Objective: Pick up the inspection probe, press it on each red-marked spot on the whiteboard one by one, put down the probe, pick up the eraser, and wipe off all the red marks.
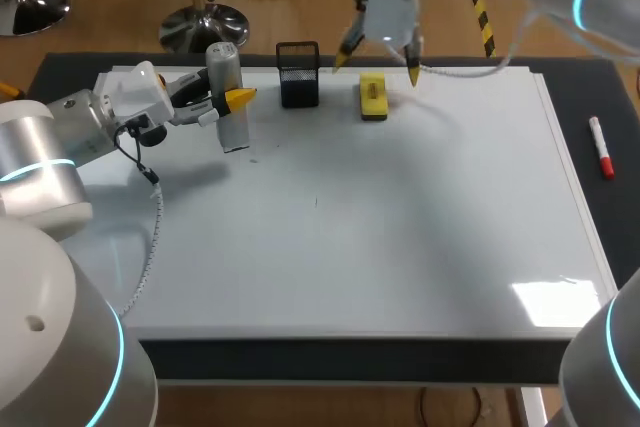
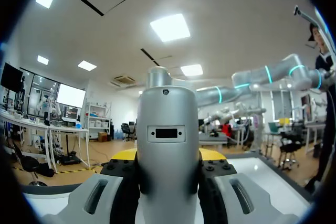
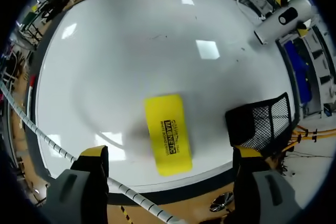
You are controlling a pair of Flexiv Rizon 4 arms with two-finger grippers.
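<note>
Probe, clamped by left gripper, masks its tips; right gripper spread above eraser.

We find the silver-grey cylindrical inspection probe near upright over the far left part of the large white rectangular whiteboard, clamped from two sides by the left gripper; whether its lower end touches the surface we cannot tell; the yellow rectangular block eraser, dark print on its top face, lies flat on the board near the far edge, well apart from the probe.
</note>
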